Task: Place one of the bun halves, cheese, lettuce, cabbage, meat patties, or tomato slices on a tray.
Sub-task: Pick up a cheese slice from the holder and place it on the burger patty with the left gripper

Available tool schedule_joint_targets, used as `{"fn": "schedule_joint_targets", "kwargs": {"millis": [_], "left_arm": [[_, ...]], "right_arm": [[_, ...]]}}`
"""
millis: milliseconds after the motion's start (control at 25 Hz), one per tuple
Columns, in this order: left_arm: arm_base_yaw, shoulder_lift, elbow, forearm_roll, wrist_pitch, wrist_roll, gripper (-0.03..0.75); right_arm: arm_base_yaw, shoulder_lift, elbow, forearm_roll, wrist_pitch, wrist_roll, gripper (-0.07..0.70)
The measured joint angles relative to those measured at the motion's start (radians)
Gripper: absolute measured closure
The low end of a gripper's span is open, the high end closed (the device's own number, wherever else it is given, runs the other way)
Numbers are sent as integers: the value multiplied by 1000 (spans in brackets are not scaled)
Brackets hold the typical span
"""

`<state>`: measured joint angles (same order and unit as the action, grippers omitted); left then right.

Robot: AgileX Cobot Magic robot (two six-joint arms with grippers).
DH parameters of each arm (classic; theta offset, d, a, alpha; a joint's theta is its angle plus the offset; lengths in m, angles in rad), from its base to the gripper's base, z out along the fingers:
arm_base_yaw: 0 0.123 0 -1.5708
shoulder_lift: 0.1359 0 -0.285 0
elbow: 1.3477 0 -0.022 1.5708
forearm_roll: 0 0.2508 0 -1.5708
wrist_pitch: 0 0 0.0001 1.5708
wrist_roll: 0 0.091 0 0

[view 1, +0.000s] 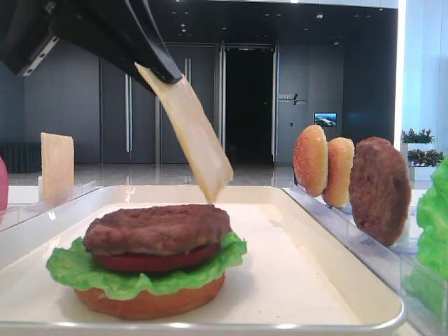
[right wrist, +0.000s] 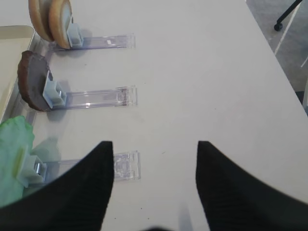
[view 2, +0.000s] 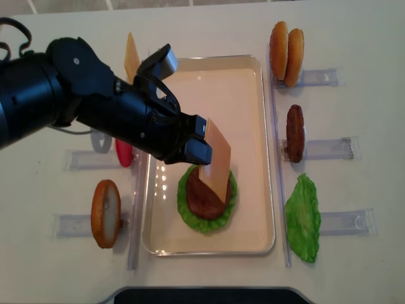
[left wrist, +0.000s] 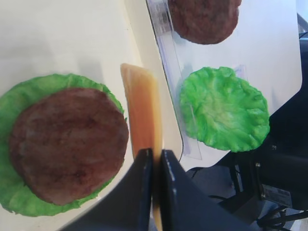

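My left gripper [view 2: 201, 142] is shut on a pale yellow-orange cheese slice [view 2: 215, 158], which hangs tilted over the white tray [view 2: 253, 95]. In the left wrist view the cheese [left wrist: 142, 115] sticks out past the closed fingertips, just right of the meat patty [left wrist: 67, 144]. That patty [view 1: 157, 227] tops a stack of tomato slice [view 1: 154, 262], lettuce [view 1: 70, 269] and bun half [view 1: 147, 301] on the tray. The cheese's lower corner [view 1: 217, 185] hovers slightly above the patty. My right gripper [right wrist: 154, 154] is open over bare table, holding nothing.
Clear racks right of the tray hold two bun halves [view 2: 286, 44], a patty [view 2: 295, 133] and a lettuce leaf [view 2: 304, 215]. Left racks hold another cheese slice [view 2: 131, 54], a tomato slice [view 2: 124, 154] and a bun half [view 2: 105, 212].
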<state>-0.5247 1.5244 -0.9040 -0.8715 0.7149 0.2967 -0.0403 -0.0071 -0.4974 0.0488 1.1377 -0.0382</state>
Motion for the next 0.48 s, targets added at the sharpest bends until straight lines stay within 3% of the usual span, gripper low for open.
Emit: {"fn": "schedule_joint_targets", "kwargs": {"millis": [480], "left_arm": [[-5, 39, 0, 4, -9, 7, 699]], "right_arm": [[0, 0, 0, 0, 0, 0, 233]]}}
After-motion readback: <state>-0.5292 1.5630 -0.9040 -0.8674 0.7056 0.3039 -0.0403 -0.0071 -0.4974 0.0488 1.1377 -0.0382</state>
